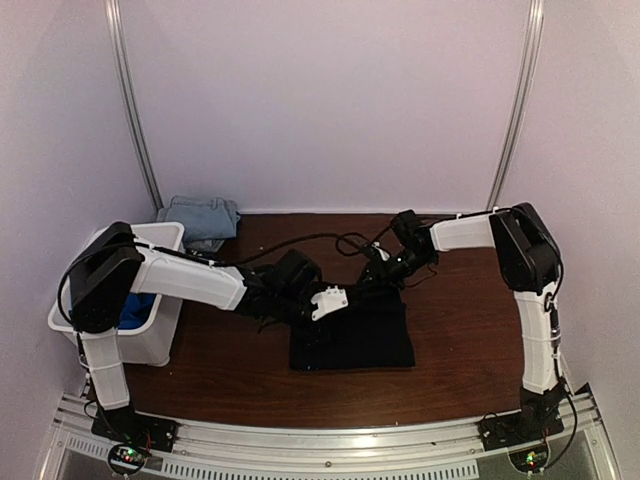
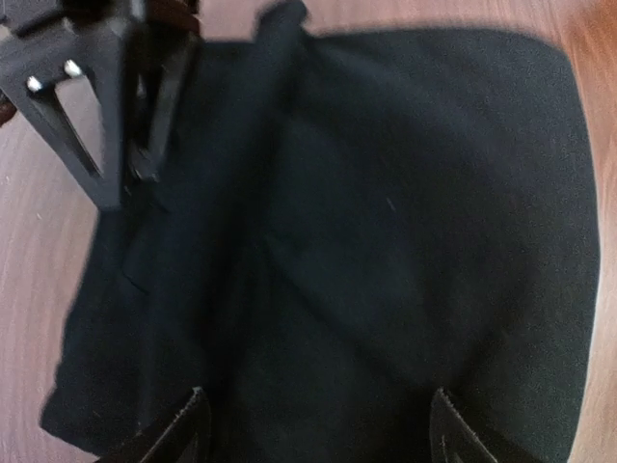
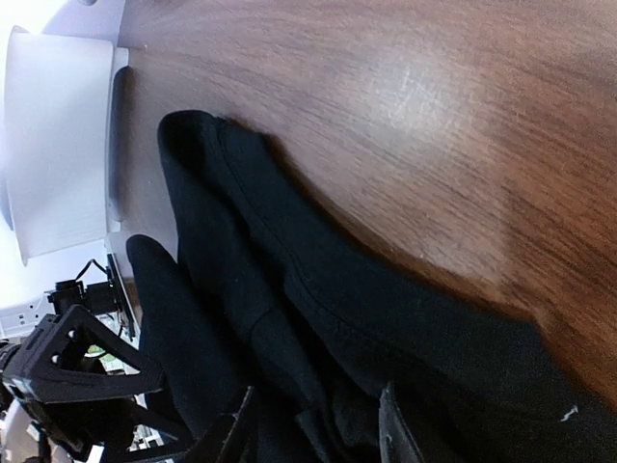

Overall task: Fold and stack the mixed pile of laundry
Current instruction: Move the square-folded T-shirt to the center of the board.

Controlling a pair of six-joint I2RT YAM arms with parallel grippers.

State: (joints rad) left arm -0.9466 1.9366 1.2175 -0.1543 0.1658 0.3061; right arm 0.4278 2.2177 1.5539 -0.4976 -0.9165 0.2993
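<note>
A large black cloth (image 1: 352, 335) lies folded into a rough rectangle in the middle of the table. My left gripper (image 1: 326, 301) hovers over its far left edge. In the left wrist view this gripper (image 2: 320, 429) stands wide open above the cloth (image 2: 386, 241), nothing between its fingertips (image 2: 193, 424). My right gripper (image 1: 385, 268) is at the cloth's far edge. In the right wrist view its jaws (image 3: 310, 434) stand apart over a raised fold of the black cloth (image 3: 318, 309). Light-blue denim pieces (image 1: 202, 220) lie stacked at the back left. Royal-blue fabric (image 1: 136, 306) sits in the bin.
A white plastic bin (image 1: 160, 335) stands at the table's left edge, under the left arm's elbow. Black cables (image 1: 345, 242) trail over the table behind the grippers. The two grippers are close together over the cloth's far edge. Pale walls enclose the table.
</note>
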